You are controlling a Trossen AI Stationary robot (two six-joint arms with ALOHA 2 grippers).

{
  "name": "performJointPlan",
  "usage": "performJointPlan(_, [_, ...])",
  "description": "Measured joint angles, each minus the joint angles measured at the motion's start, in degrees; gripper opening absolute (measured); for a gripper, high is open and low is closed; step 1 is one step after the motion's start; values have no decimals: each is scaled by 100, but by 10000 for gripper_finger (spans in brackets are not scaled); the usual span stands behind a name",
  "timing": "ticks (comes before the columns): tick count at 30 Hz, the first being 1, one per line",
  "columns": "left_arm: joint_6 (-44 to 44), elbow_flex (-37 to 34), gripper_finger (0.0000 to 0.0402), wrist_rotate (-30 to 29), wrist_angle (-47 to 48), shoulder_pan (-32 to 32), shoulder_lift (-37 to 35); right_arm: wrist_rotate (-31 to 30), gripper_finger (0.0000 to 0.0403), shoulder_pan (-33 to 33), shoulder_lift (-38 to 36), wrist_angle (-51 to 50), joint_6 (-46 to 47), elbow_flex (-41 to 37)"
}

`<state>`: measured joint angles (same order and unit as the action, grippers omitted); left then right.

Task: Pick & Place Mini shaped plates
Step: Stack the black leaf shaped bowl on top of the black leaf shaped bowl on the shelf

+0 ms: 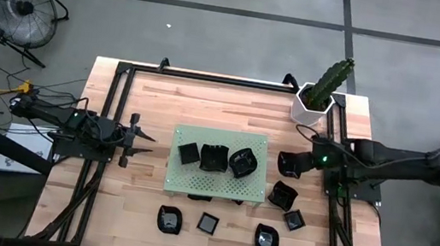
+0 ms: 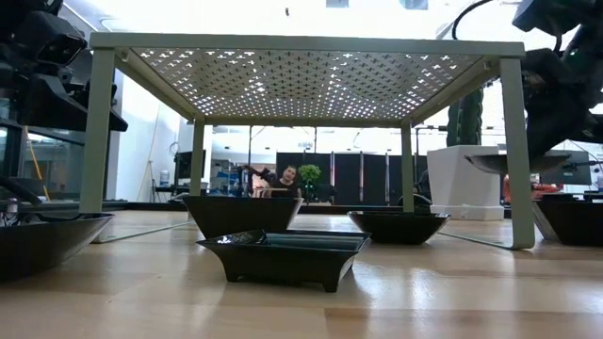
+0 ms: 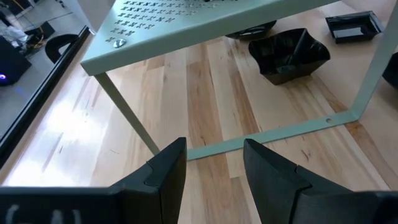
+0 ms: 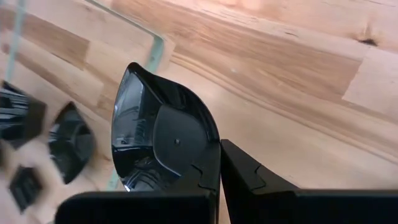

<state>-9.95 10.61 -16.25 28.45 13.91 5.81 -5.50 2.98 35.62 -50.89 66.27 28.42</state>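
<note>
Right gripper (image 1: pixel 294 164) is clamped on the rim of a glossy black plate (image 4: pixel 158 140), held just right of the green perforated board (image 1: pixel 212 188); right wrist view shows the pinch, high view only a dark blob. Left gripper (image 1: pixel 141 143) waits left of the board, fingers parted, holding nothing. Three plates sit on the board, the rest on the table (image 1: pixel 231 106) around and beneath it.
</note>
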Motion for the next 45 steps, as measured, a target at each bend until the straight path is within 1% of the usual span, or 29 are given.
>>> performJointPlan(5, [6,0,156,-67,2,0,-1,-107,0,-3,-306,16,36,172])
performJointPlan(9, [10,0,156,-133,2,0,0,-411,0,-165,-321,111,-36,438])
performJointPlan(14, [82,0,156,-140,2,0,-1,-1052,0,-679,-298,807,146,553])
performJointPlan(17, [124,0,156,-151,2,0,-1,-1560,0,-1036,-295,1218,446,553])
performJointPlan(21, [124,0,156,-151,2,0,0,-2267,0,-1482,-217,1469,856,553])
performJointPlan(24, [124,0,156,-151,5,0,1,-2566,0,-1765,-17,1741,1094,553])
performJointPlan(27, [126,0,156,-151,8,0,-1,-2609,0,-1967,281,2150,1109,553])
performJointPlan(31, [136,0,156,-239,6,0,-1,-3008,0,-2217,826,3013,1090,555])
performJointPlan(36, [146,0,156,-260,7,0,-1,-3344,0,-2387,1444,3895,1170,555])
performJointPlan(42, [157,0,156,-263,7,0,1,-3469,0,-2492,1946,4755,1431,557])
performJointPlan(45, [392,0,156,-268,7,0,1,-3538,0,-2552,2147,5124,1531,557])
